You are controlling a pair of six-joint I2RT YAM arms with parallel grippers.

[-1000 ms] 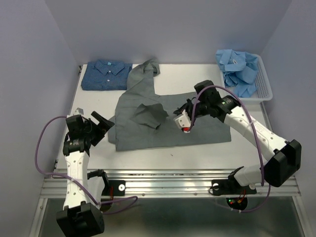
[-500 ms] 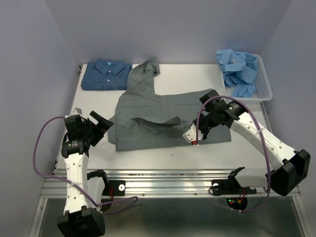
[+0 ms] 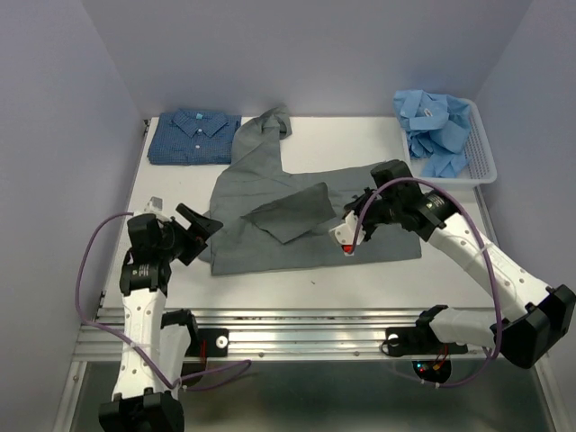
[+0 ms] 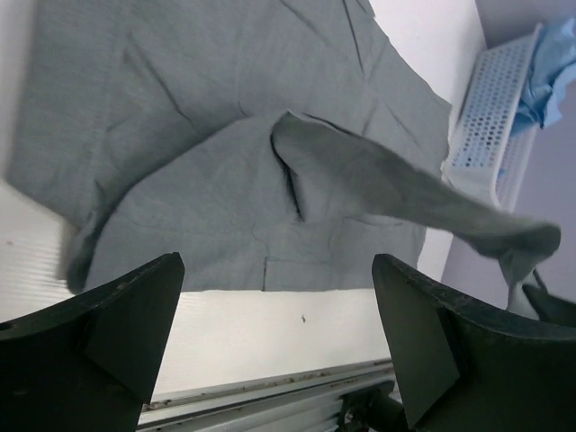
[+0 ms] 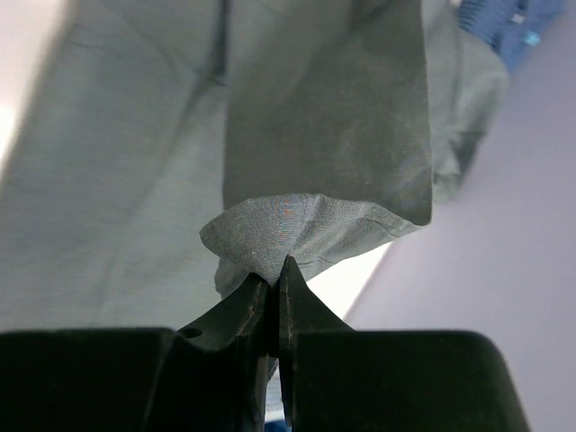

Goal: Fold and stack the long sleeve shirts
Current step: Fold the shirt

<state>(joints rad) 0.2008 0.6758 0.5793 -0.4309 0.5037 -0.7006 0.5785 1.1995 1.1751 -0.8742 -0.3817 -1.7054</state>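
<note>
Your right gripper (image 5: 277,286) has its jaws pressed together on the end of a sleeve (image 3: 292,211) of the grey shirt (image 3: 252,193). The pinched cloth bunches into a small fold just above the fingertips. The sleeve is drawn across the shirt's body toward the right, and the wrist view shows it hanging as a loose band from the grip. The grey shirt itself lies spread out in the middle of the table (image 3: 360,135), with its other sleeve (image 3: 261,135) reaching toward the far edge. Your left gripper (image 3: 196,225) sits just beside the shirt's left edge with its jaws wide apart and nothing between them. The folded blue patterned shirt (image 3: 193,137) lies at the far left corner, with the grey sleeve ending just beside it. The light blue shirts (image 3: 436,126) are heaped in the basket (image 3: 486,157) at the far right.
</note>
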